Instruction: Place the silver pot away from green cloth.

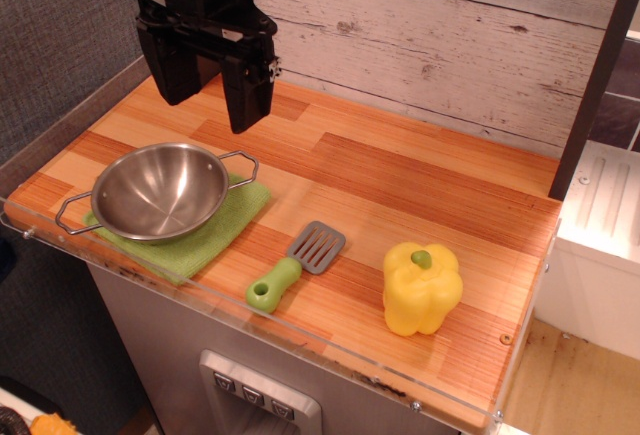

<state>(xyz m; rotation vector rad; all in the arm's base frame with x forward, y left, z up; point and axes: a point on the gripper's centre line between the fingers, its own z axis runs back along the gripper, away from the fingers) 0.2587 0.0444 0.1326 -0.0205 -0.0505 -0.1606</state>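
The silver pot (160, 191) is a shallow shiny steel bowl with two thin wire loop handles. It sits on the light-green cloth (215, 232) at the front left of the wooden counter. The cloth shows only around the pot's right and front sides. My black gripper (212, 97) hangs open and empty above the counter, behind and slightly right of the pot, well clear of it. Its two wide fingers point down.
A grey spatula with a green handle (296, 266) lies right of the cloth. A yellow pepper (421, 287) stands at the front right. A clear plastic lip (300, 340) edges the counter's front. A plank wall (450, 45) stands behind, a dark post (592, 85) at right.
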